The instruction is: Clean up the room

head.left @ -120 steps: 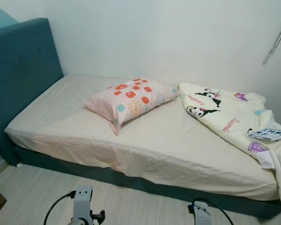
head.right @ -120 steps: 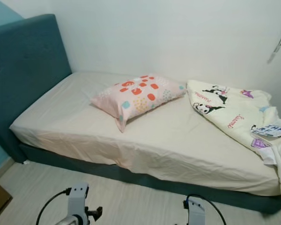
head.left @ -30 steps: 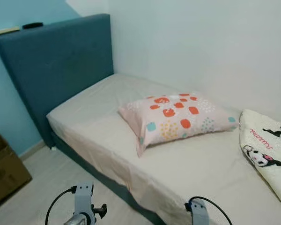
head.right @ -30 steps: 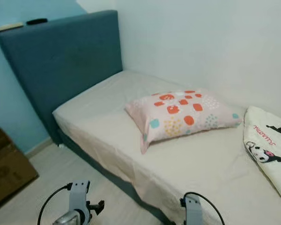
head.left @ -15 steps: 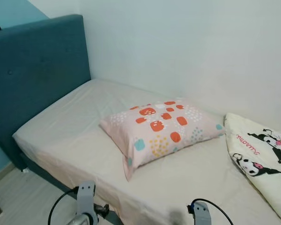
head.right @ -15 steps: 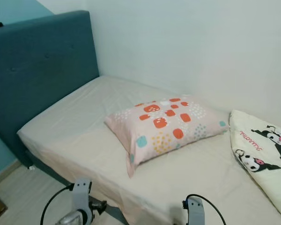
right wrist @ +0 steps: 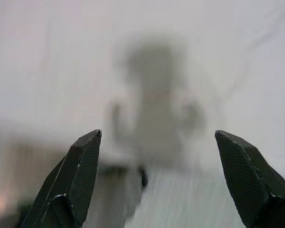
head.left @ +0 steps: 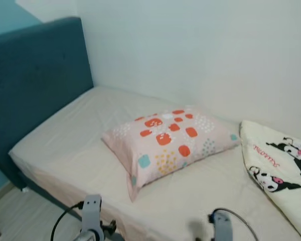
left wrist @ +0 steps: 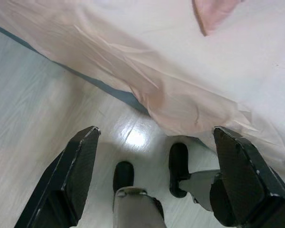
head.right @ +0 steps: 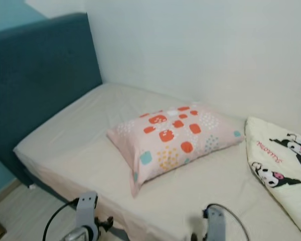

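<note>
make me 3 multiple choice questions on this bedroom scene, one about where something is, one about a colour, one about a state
1. Where does the pillow lie?
A. in the middle of the bed
B. on the floor
C. on top of the headboard

2. What colour is the headboard?
A. red
B. dark teal
C. yellow

3. How do the fingers of the left gripper stand?
A. shut on the pillow
B. shut on the sheet
C. open, holding nothing

Answers:
1 A, the pillow rests on the sheet mid-bed, beside the panda blanket.
2 B, the padded board at the bed's end is dark teal against the white wall.
3 C, the left wrist view shows the two fingers wide apart over the floor, with nothing between them.
</note>
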Tool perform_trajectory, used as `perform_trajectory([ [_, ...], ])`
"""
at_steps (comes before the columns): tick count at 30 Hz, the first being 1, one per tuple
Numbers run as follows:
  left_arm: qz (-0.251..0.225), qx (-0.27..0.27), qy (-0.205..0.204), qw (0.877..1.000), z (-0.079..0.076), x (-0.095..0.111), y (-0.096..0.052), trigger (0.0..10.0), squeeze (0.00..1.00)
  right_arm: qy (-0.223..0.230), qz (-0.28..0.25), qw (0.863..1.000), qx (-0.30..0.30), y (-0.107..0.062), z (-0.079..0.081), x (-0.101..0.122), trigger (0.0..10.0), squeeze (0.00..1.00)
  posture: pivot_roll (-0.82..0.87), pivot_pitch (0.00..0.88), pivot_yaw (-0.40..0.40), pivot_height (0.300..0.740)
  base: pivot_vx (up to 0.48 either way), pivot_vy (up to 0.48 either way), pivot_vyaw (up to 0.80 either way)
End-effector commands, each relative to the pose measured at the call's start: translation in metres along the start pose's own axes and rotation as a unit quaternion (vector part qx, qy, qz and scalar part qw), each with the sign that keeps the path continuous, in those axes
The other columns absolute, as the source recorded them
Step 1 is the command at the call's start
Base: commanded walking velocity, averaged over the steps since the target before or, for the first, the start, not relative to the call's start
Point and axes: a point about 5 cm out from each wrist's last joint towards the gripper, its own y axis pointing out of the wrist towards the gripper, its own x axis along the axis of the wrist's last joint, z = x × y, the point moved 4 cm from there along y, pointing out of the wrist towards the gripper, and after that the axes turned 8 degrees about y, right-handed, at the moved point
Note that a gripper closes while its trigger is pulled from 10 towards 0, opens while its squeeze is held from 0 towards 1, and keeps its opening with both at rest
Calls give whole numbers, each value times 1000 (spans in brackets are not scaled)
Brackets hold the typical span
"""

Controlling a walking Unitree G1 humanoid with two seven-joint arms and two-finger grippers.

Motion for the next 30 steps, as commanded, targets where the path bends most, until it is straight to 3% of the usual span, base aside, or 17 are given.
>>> perform_trajectory([
  [1,9,9,2,1000,6,-5,-2,10000,0,50,-50,997,8,1,0,33,10000,0,0,0,-28,740,0,0,0],
  [5,-1,16,-1,1000,10,0,-1,10000,0,71,-98,992,23,-1,0,70,10000,0,-4,0,-24,730,0,0,0],
  [7,-1,16,-1,1000,10,0,-1,10000,0,71,-98,992,23,-1,0,70,10000,0,-4,0,-24,730,0,0,0],
  [9,-13,26,-9,1000,15,8,-1,10000,0,82,-133,986,52,-3,8,98,10000,0,-4,0,-26,720,0,0,0],
  [10,-13,26,-9,1000,15,8,-1,10000,0,82,-133,986,52,-3,8,98,10000,0,-4,0,-26,720,0,0,0],
  [13,-32,38,-18,999,21,21,0,10000,0,117,-170,972,114,-8,30,130,10000,0,4,0,-29,705,0,0,0],
  [16,-35,41,-19,998,23,22,0,10000,0,127,-176,968,130,-9,36,135,10000,0,5,0,-28,700,0,0,0],
  [17,-40,45,-19,998,26,25,-1,10000,0,151,-186,957,163,-12,47,143,10000,0,5,0,-25,690,0,0,0],
  [24,-48,48,2,998,32,31,-2,10000,0,197,-201,935,216,-17,61,156,10000,0,2,0,-18,670,0,0,0],
  [26,-61,49,25,997,37,39,-2,10000,0,225,-204,926,225,-18,61,159,10000,0,16,0,-15,660,0,0,0],
  [30,-69,52,33,996,41,45,-3,10000,0,245,-207,919,230,-19,60,161,10000,0,29,2,-12,650,0,0,0],
])
